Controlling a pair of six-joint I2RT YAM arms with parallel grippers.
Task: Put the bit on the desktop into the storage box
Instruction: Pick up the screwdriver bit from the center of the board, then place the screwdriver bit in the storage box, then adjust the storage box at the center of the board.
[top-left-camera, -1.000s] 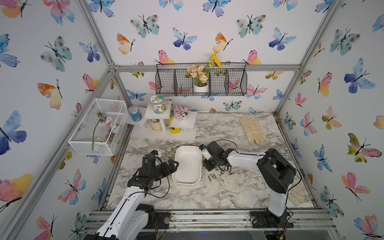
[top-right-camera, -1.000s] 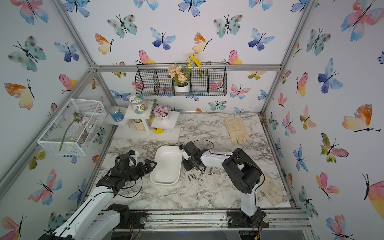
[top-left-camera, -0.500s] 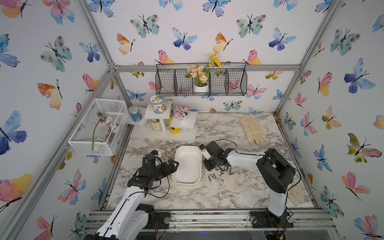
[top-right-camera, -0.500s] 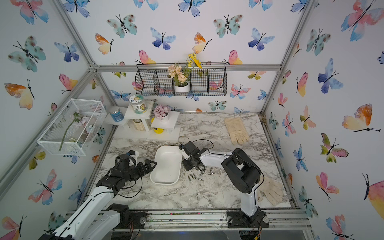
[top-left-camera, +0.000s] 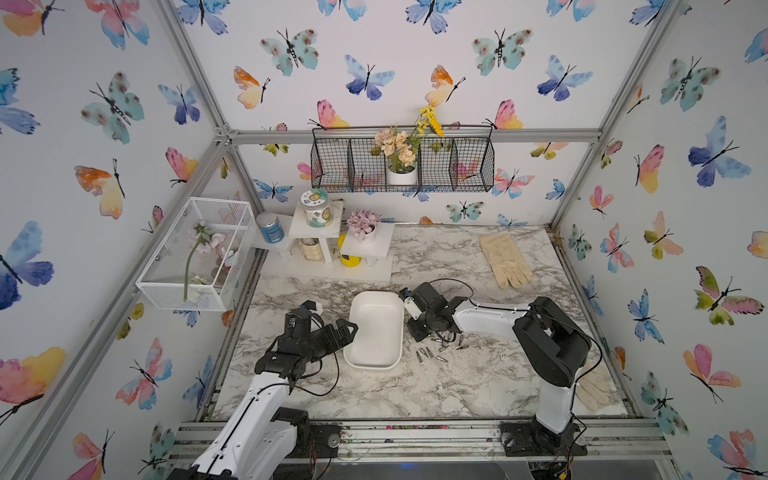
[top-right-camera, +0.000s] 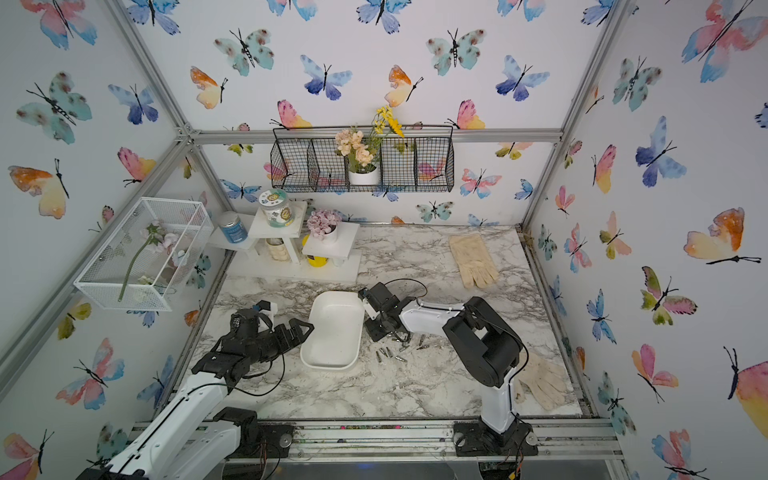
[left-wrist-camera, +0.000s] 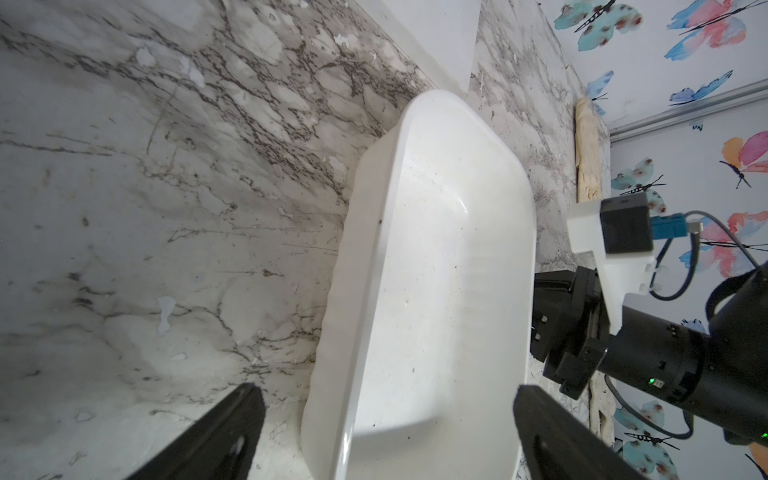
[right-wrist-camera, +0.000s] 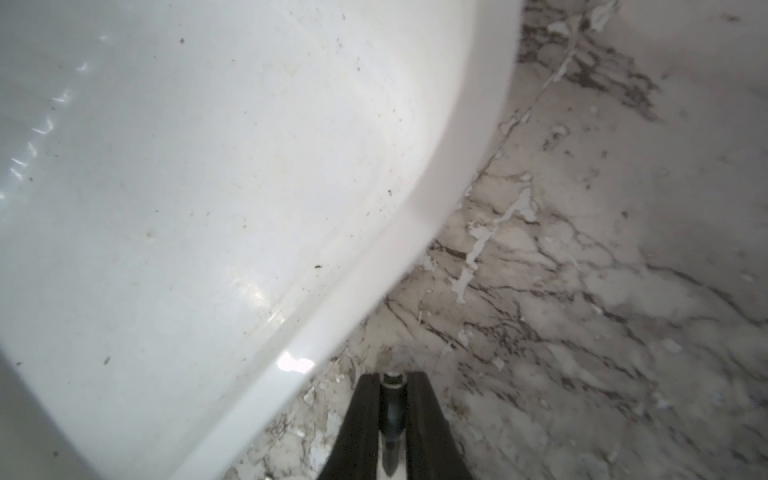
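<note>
The storage box runs off frame, rim blurred (right wrist view); loose bits too small to type.

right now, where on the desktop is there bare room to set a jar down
Bare desktop: the near strip between the storage box and the front rail; the back stretch between the white risers and the far glove. Crowded: loose bits beside the box, under the right arm.
</note>
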